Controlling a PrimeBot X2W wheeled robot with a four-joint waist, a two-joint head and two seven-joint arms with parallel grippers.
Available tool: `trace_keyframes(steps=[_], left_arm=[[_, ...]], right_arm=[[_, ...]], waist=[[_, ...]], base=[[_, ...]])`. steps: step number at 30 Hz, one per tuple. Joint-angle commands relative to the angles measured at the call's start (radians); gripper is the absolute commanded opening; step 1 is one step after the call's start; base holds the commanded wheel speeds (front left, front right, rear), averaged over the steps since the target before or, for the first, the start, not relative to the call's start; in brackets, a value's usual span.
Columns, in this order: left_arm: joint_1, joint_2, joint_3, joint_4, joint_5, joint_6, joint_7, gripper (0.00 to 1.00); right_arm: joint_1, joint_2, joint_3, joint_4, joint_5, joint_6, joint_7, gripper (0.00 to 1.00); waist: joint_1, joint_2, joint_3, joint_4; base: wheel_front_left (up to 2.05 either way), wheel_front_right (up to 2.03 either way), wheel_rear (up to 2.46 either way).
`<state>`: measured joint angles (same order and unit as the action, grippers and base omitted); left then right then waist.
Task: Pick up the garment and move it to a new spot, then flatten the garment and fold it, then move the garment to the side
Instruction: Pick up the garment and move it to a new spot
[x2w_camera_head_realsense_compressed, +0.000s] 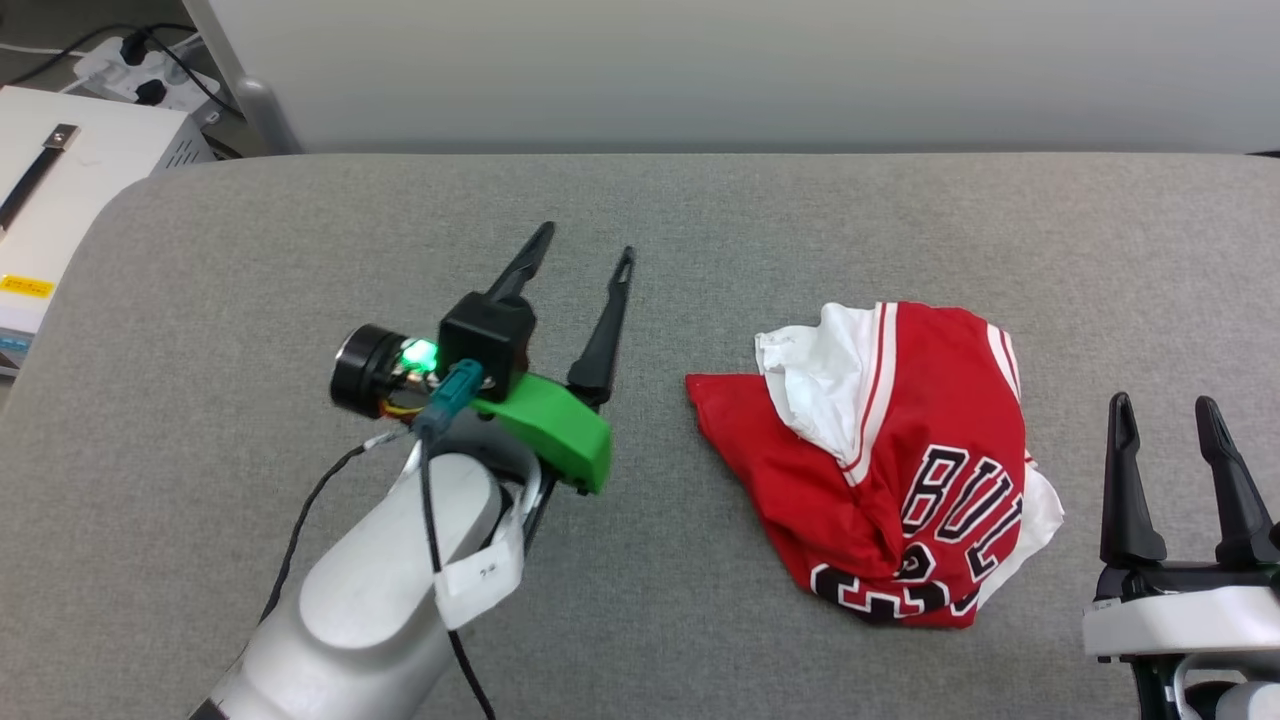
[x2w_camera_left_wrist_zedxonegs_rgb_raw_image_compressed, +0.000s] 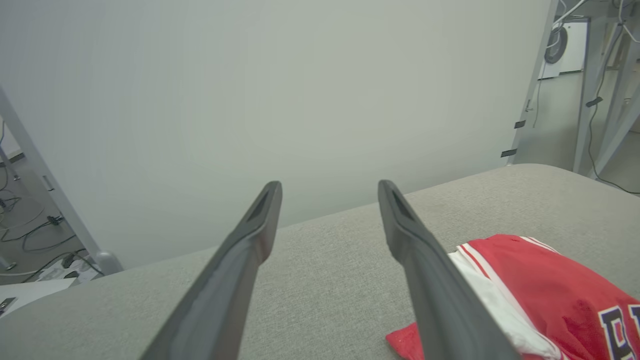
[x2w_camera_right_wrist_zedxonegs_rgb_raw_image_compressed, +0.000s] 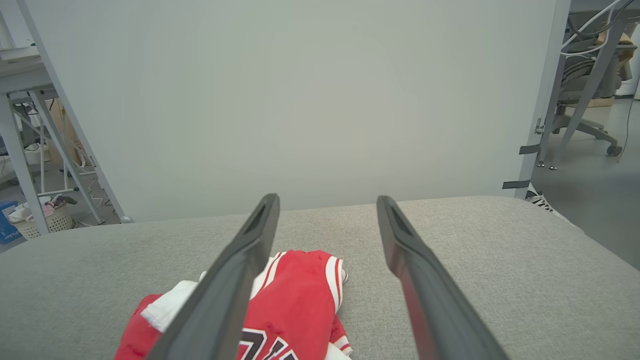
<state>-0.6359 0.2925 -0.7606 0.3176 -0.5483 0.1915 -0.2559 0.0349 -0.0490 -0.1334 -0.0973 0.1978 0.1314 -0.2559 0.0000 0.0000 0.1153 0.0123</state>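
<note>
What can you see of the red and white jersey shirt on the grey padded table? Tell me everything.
The red jersey T-shirt with white sleeves, red-white striped trim and black white-edged lettering looks like soft knit cloth. It lies crumpled in a loose heap, a white sleeve bunched on top, on the grey fabric-covered table, right of centre in the head view. Only the table touches it; the open left gripper and open right gripper stand clear on either side.

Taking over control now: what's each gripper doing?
Left gripper: open, empty, beside the crumpled red-and-white jersey T-shirt, not touching it.
Right gripper: open, empty.
</note>
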Motion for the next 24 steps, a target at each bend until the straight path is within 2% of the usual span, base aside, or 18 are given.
trace_keyframes(steps=[1,6,11,12,13,24], left_arm=[[0.050,0.012,0.036,-0.022,0.020,0.016,-0.006,1.00],[0.195,0.020,0.199,-0.108,0.083,0.044,-0.006,1.00],[0.317,0.001,0.321,-0.170,0.145,0.028,-0.006,1.00],[0.343,-0.007,0.346,-0.180,0.157,0.019,-0.006,1.00],[0.409,-0.031,0.406,-0.198,0.195,-0.007,-0.006,1.00],[0.579,-0.132,0.570,-0.209,0.308,-0.100,-0.006,1.00]], right_arm=[[0.017,-0.001,-0.002,0.003,-0.007,-0.001,-0.006,1.00],[0.034,-0.001,-0.003,0.004,-0.007,-0.001,-0.006,1.00],[0.043,-0.001,-0.001,0.004,-0.009,-0.001,-0.006,1.00],[0.045,-0.001,-0.001,0.003,-0.009,-0.001,-0.006,1.00],[0.052,-0.001,-0.003,0.004,-0.008,-0.001,-0.006,1.00],[0.088,-0.001,0.018,0.021,-0.026,-0.001,-0.006,1.00]], waist=[[0.0000,0.0000,-0.017,0.013],[0.0000,0.0000,-0.033,0.018],[0.0000,0.0000,-0.042,0.019],[0.0000,0.0000,-0.044,0.018],[0.0000,0.0000,-0.054,0.016],[0.0000,0.0000,-0.090,0.011]], base=[[0.00,0.00,0.00],[0.00,0.00,0.00],[0.00,0.00,0.00],[0.00,0.00,0.00],[0.00,0.00,0.00],[0.00,0.00,0.00]])
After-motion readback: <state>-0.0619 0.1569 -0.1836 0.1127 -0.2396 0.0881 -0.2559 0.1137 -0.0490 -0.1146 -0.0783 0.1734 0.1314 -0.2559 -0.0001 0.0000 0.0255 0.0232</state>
